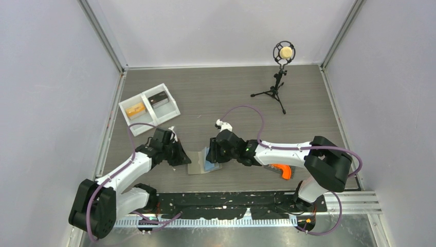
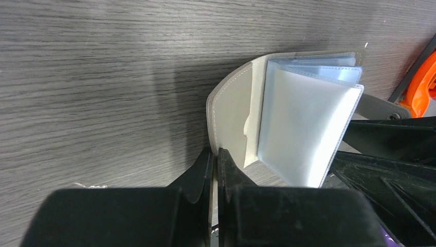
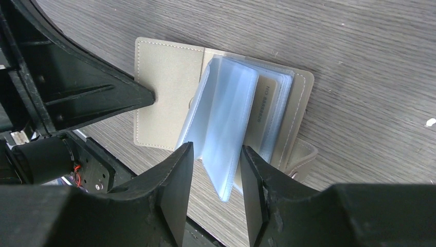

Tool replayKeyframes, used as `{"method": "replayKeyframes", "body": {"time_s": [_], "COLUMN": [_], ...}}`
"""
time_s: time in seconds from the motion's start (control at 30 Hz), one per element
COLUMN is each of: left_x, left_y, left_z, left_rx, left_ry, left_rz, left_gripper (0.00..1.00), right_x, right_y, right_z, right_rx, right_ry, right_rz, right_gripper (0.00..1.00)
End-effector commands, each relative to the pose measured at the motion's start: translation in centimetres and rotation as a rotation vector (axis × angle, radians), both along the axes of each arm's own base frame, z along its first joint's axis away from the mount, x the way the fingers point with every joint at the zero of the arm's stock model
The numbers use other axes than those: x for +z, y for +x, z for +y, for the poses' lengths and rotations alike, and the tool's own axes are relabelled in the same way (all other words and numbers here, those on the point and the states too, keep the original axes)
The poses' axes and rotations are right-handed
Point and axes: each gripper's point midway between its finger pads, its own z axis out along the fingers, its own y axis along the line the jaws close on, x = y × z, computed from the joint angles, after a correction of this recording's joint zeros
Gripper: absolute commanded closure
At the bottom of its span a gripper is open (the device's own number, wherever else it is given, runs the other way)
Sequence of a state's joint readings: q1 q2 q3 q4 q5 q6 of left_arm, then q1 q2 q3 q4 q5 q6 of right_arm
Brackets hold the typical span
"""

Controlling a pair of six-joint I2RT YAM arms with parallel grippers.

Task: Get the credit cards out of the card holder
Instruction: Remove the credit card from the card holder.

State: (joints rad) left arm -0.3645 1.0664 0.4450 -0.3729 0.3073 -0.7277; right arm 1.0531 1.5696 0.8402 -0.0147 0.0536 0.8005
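The grey card holder lies open on the table between both grippers. My left gripper is shut on the edge of its grey cover, low on the table. My right gripper is open, its fingers on either side of the raised light blue clear sleeves without closing on them. A tan card with printed digits shows inside a sleeve. An orange card and a dark card lie in the white tray.
The white two-compartment tray stands at the back left. A microphone on a small tripod stands at the back right. An orange part sits under the right arm. A black taped strip runs along the near edge.
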Motion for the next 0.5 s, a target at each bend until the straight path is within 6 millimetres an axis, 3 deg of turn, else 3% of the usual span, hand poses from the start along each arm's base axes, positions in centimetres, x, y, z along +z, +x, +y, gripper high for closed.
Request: {"method": "replayKeyframes", "body": {"time_s": [0.0,0.27,0.47], "left_x": [0.5,0.8,1.0], "left_y": [0.4,0.4,0.5], "left_z": [-0.4,-1.0,-1.7], "left_rx": [-0.006,-0.007,-0.008], "left_ry": [-0.027,-0.066,-0.112], "left_rz": [-0.034,-0.036,-0.036], "left_gripper": [1.0,1.0,0.99], "right_x": [2.2,3.7,2.7], "right_y": [0.2,-0.9,-1.3], "right_z": [1.6,3.6,4.3], "right_rx": [0.027,0.113,0.14], "right_ry": [0.087,0.202,0.209], "right_rz": [-0.034,-0.022,0.003], "right_gripper": [0.57,0.63,0.7]}}
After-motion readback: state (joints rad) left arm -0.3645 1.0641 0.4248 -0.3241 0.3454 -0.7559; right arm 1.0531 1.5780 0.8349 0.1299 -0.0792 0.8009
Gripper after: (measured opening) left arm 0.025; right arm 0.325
